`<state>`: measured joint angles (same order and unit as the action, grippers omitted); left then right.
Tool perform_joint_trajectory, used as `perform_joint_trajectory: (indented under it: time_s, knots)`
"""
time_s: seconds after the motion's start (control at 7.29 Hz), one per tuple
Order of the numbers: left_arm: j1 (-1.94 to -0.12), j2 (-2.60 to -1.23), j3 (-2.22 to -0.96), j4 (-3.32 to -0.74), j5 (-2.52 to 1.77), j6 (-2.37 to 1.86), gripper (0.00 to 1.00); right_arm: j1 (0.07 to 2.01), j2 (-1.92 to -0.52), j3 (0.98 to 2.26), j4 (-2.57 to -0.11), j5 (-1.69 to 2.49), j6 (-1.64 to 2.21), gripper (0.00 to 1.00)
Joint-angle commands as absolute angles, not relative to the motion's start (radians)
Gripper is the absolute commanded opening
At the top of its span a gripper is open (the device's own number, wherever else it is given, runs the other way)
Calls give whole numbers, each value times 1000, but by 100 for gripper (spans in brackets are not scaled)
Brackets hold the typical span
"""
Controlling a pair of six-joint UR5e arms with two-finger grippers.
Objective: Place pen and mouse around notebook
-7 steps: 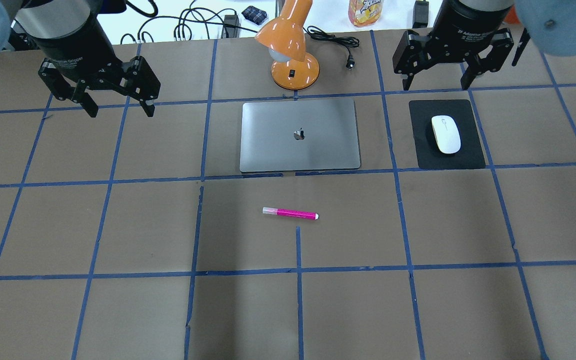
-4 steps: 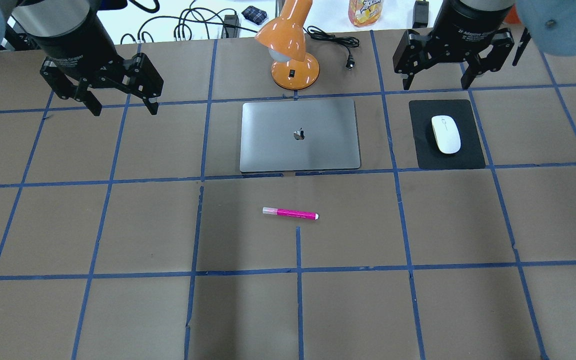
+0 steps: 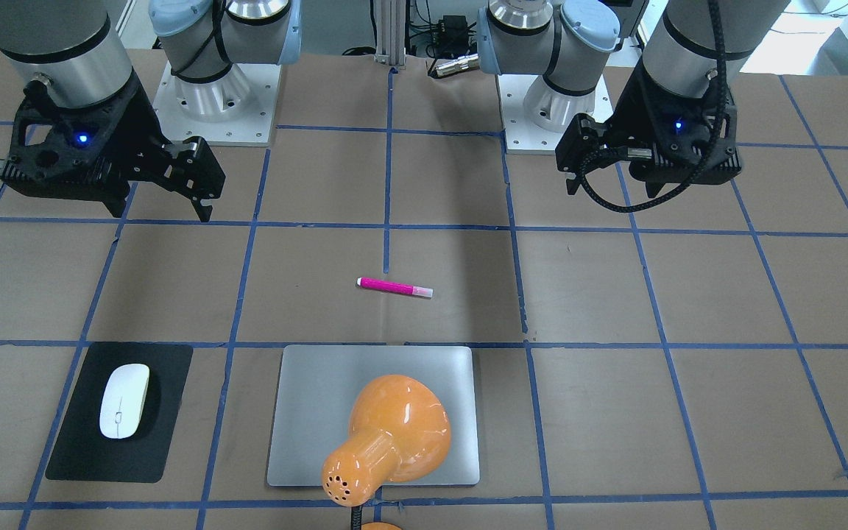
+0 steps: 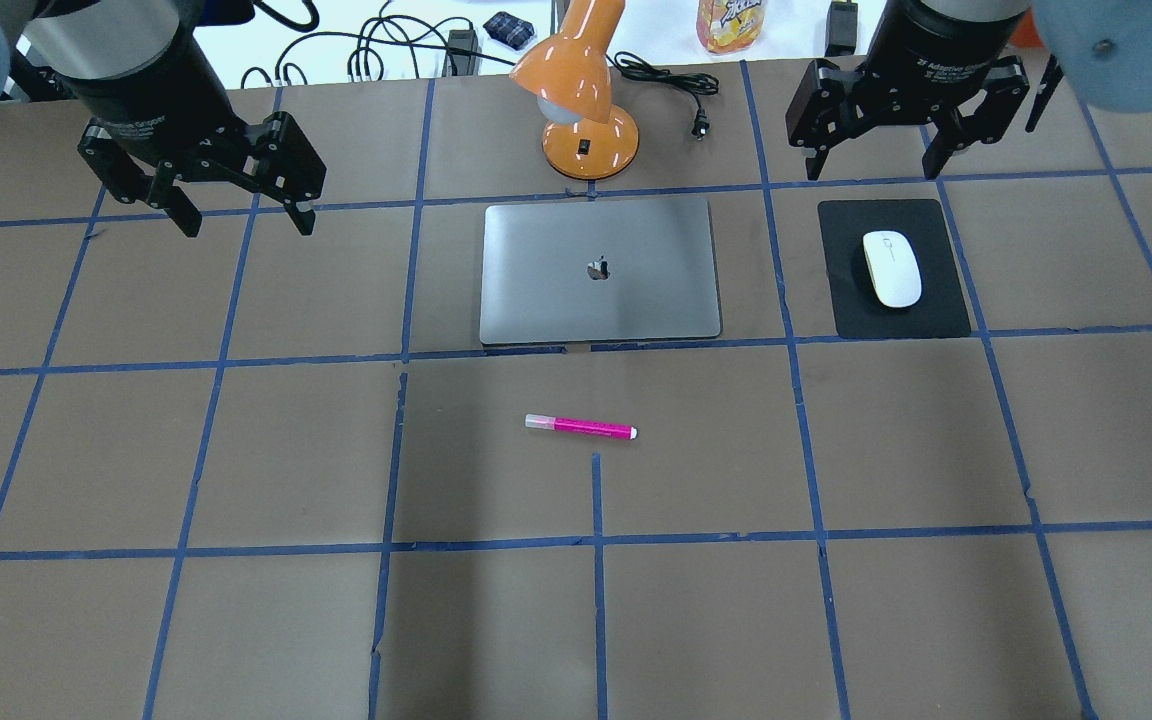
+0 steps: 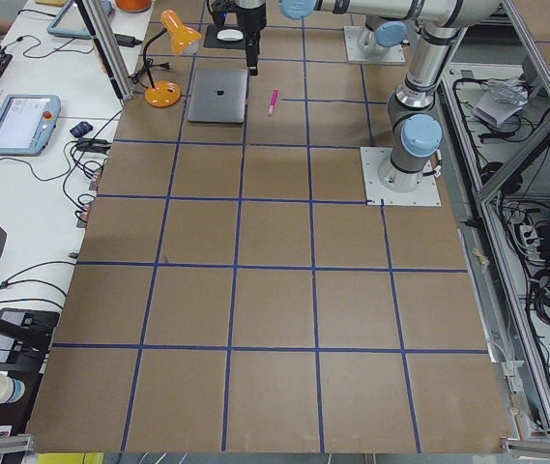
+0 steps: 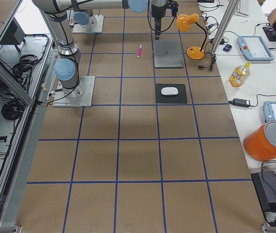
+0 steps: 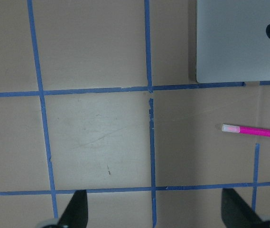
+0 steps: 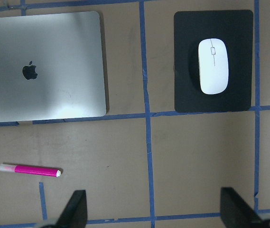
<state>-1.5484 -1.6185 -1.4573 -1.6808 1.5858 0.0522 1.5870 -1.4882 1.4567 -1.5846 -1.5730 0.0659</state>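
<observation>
Both arms are up off the table [image 4: 236, 450], nothing in either one. The left gripper [image 4: 243, 215] has its jaws spread wide and empty; it hangs over the robot's left part of the table, well apart from every task item. The right gripper [image 4: 873, 165] is also wide open and empty, hanging over the robot's right part, on the mouse's side. The notebook [image 4: 599, 270] lies flat and closed in the middle of the far part of the table, logo up. The pen [image 4: 581, 428] lies flat on the brown surface on the robot's side of the notebook, near it but not touching, roughly parallel to the notebook's near edge, with its pale end pointing to the robot's left. The pen sits just beyond the end of a short blue tape line [image 4: 597, 500]. The mouse [image 4: 892, 268] rests on a black mat [image 4: 936, 310] to the notebook's right, its long axis running away from the robot; a tape line runs between mat and notebook, and the two do not touch. An orange desk lamp [image 4: 586, 130] stands just beyond the notebook's far edge, head tilted; in the front-facing view its head hides part of the notebook. The left wrist view shows the pen and one notebook corner, the right wrist view shows the notebook, pen, mat and mouse, all well below the fingertips.
</observation>
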Motion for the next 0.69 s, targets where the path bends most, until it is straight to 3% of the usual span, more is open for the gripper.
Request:
perform_joint_trajectory:
  time_s: [0.0,0.55]
  knots:
    - [-1549,-1618,-1456,-1680,1586,52,100,1586,-1489,1456,-1585,-1577,66,100]
    - [-1549,-1623,-1451,-1678,1578,52,100,1585,-1489,1457,-1580,-1585,66,100]
